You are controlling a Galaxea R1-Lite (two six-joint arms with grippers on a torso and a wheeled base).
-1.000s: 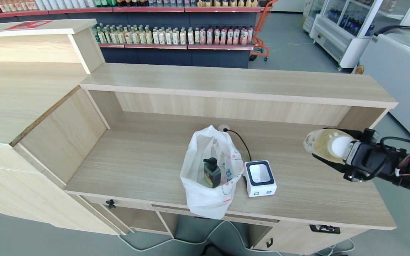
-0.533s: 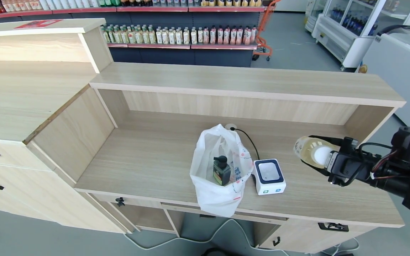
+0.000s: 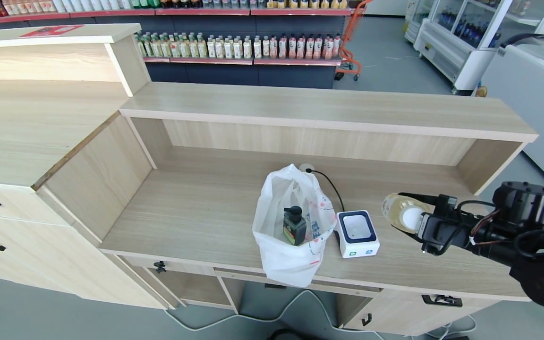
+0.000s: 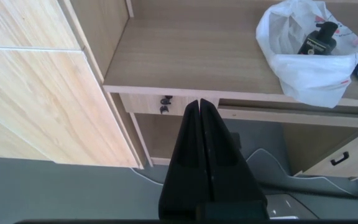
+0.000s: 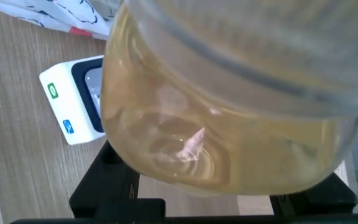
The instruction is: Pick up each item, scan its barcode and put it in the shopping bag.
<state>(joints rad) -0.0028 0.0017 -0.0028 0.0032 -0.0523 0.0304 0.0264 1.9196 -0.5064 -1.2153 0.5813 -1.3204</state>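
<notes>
A clear bottle of yellowish drink point(image 3: 391, 208) lies sideways in my right gripper point(image 3: 402, 212), which is shut on it, cap end toward the wrist. It hangs above the counter just right of the white barcode scanner point(image 3: 357, 233). In the right wrist view the bottle point(image 5: 229, 124) is close up, with the scanner point(image 5: 73, 102) to the left of it. Left of the scanner stands the open white shopping bag point(image 3: 286, 250) holding a dark pump bottle point(image 3: 294, 225). My left gripper point(image 4: 199, 106) is shut on nothing, high in front of the counter, with the bag point(image 4: 303, 59) farther off.
The wooden counter point(image 3: 196, 212) has a raised back ledge point(image 3: 328, 111) and a tall side cabinet point(image 3: 40, 123) on its left. A black cable point(image 3: 328, 189) runs from the scanner to a hole at the back. Drawers sit under the front edge.
The head camera shifted early on. My right gripper has carried the bottle left and lower, closer to the scanner. The bag and scanner stay put.
</notes>
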